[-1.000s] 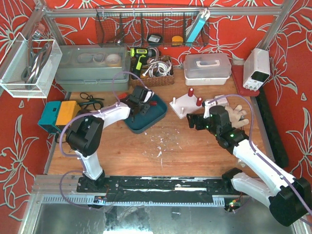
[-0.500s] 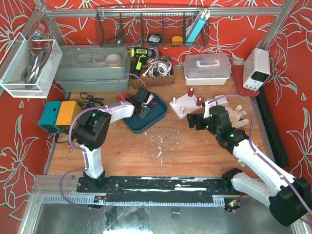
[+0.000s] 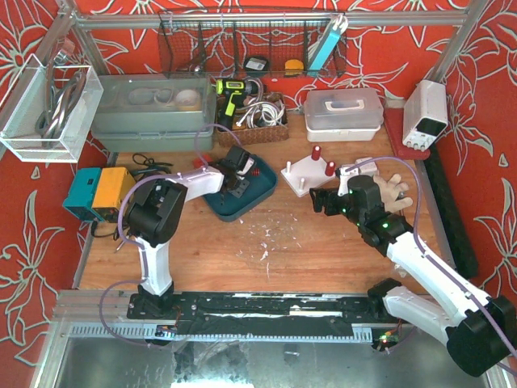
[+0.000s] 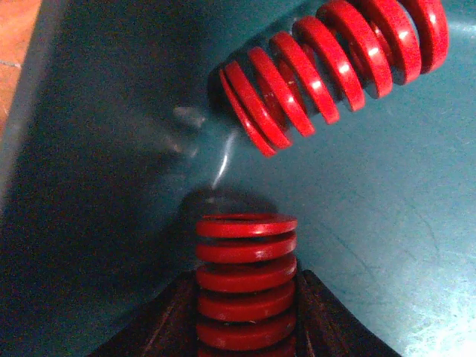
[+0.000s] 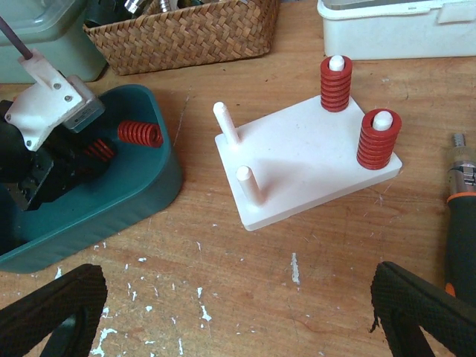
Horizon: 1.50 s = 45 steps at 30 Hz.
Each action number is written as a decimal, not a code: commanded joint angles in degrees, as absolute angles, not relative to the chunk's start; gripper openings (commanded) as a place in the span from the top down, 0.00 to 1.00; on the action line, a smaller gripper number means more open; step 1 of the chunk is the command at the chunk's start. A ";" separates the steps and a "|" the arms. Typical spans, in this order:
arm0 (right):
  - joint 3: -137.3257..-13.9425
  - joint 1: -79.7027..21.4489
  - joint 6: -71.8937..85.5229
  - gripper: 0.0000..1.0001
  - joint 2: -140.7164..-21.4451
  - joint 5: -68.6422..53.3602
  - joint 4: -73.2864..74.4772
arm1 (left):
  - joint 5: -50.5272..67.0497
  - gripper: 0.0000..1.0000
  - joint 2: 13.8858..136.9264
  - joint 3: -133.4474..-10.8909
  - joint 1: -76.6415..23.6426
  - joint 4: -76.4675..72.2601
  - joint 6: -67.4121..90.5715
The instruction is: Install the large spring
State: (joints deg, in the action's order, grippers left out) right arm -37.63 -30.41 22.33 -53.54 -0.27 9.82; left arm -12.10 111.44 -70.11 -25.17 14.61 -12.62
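Observation:
A teal tray sits left of centre and holds red springs. My left gripper is down inside it, shut on a red spring that lies on its side between the dark fingers. A second red spring lies on the tray floor just beyond. The white peg base carries two red springs on its right pegs; its two left pegs are bare. My right gripper is open and empty, hovering over the table in front of the base.
A wicker basket and a white lidded box stand behind the base. A grey bin is at the back left, and a teal and orange box at the left. A black and orange tool lies to the right.
My left arm's elbow has swung right and the gripper has shifted slightly within the tray. The right arm has not moved.

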 commanded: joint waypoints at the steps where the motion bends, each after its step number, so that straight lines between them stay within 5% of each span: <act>1: -37.43 -30.85 22.42 0.03 -52.76 0.19 9.59 | -10.33 0.65 111.01 -67.79 -25.05 16.38 -11.55; 14: -37.35 -30.81 22.50 0.02 -52.44 0.16 9.59 | -11.97 0.62 111.57 -65.46 -25.05 15.48 -9.28; 27: -37.35 -30.84 22.42 0.02 -51.82 0.51 9.92 | -6.22 0.88 101.81 -61.41 -25.04 7.06 -8.24; 45: -45.00 -30.82 23.90 0.01 -52.22 -8.31 17.35 | 11.77 0.96 69.12 -30.81 -26.88 -40.48 -1.53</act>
